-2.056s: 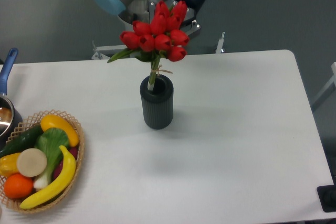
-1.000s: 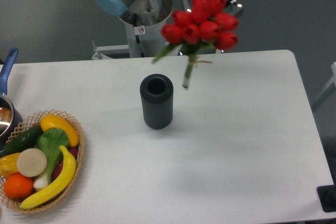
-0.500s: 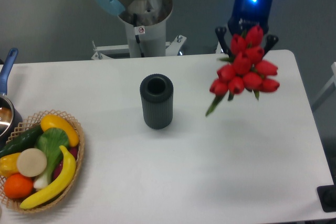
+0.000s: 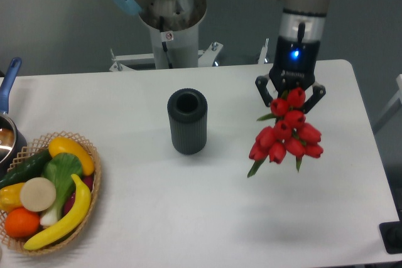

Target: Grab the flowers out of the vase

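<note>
The dark grey ribbed vase [image 4: 187, 121] stands upright at the table's middle with its round mouth open and nothing in it. To its right, the flowers [image 4: 286, 134], a bunch of red tulip buds with green leaves, hang over the white table. My gripper [image 4: 289, 96] comes down from above and is shut on the top of the bunch. The stems are hidden behind the buds. The bunch is well apart from the vase.
A woven basket [image 4: 93, 194] holding a banana, an orange and other fruit and vegetables sits at the front left. A pot with a blue handle [image 4: 7, 86] is at the left edge. The arm's base [image 4: 171, 17] stands behind the table.
The flowers were lifted out of the vase, carried right, and have now come lower and nearer the front. The vase stayed put.
</note>
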`<state>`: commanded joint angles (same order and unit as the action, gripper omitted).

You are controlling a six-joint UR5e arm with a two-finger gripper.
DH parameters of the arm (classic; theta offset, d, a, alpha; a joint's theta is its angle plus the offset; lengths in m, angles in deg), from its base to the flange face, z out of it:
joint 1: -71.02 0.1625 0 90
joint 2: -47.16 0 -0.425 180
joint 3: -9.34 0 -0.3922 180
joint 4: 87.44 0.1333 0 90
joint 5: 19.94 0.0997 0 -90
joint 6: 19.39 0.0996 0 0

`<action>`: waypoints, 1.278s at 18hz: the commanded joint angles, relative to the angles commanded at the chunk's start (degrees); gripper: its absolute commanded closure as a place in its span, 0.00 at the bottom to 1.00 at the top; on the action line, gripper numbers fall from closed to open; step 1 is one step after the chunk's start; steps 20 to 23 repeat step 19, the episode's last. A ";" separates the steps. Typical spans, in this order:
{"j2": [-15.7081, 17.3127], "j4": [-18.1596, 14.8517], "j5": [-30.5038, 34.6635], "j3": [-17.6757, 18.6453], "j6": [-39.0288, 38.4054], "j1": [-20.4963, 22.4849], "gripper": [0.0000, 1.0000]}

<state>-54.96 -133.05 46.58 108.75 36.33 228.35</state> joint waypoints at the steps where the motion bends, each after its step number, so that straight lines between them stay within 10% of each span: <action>1: -1.05 0.00 1.67 -0.61 0.00 -0.79 0.79; 11: -7.74 -1.75 22.41 -4.40 4.65 -8.97 0.77; 23: -7.75 -3.78 23.13 -4.05 5.45 -9.32 0.78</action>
